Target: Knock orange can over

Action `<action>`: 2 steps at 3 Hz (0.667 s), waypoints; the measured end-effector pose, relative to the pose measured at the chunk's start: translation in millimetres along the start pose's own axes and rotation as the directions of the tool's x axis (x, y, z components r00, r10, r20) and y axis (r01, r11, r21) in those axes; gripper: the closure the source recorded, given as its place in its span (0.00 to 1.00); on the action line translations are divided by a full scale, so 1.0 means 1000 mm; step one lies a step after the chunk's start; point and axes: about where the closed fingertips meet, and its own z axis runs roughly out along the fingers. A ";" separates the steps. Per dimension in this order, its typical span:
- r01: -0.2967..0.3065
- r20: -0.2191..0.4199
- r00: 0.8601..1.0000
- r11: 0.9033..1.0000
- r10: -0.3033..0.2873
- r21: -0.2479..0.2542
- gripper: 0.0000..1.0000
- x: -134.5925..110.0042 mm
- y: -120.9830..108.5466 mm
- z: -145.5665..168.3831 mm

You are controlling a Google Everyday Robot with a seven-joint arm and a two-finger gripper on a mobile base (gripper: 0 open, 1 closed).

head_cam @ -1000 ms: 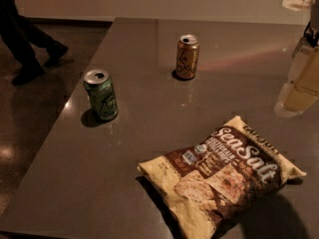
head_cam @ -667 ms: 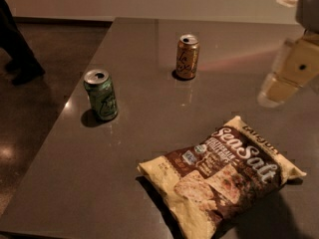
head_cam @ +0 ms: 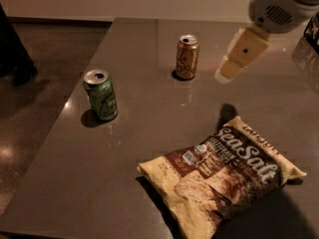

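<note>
- While the camera view looks down across a dark grey desk (head_cam: 149, 198), it takes in two drink cans, one snack bag and one gripper.
- One orange can (head_cam: 187, 57) stands upright in the far middle of the desk. Its silver top faces up and dark cursive lettering runs down its side. Nothing touches it.
- One green can (head_cam: 101, 94) also stands upright, close to the desk's left edge. It is nearer the camera than the orange can and well apart from it.
- One snack bag (head_cam: 224, 178), yellow and brown with "Sea Salt" in white letters, lies flat on the near right part of the desk. It touches neither can.
- One gripper (head_cam: 230, 68), cream-coloured, slants down and to the left from a rounded white wrist (head_cam: 276, 9) in the upper right corner. Its tip hangs above the desk to the right of the orange can, with a clear gap between the two. It shows as a single cream block, so I cannot tell whether it is spread or closed.
- One small dark patch (head_cam: 227, 114) lies on the desk below the tip, just beyond the bag's far corner.
- Left of the desk is a glossy brown floor (head_cam: 45, 133), with one dark shape (head_cam: 12, 54) at the picture's left edge; it is a person's leg and foot.
</note>
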 end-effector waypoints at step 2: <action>-0.176 0.034 0.984 0.984 0.177 -0.033 0.00 -0.021 -0.030 0.080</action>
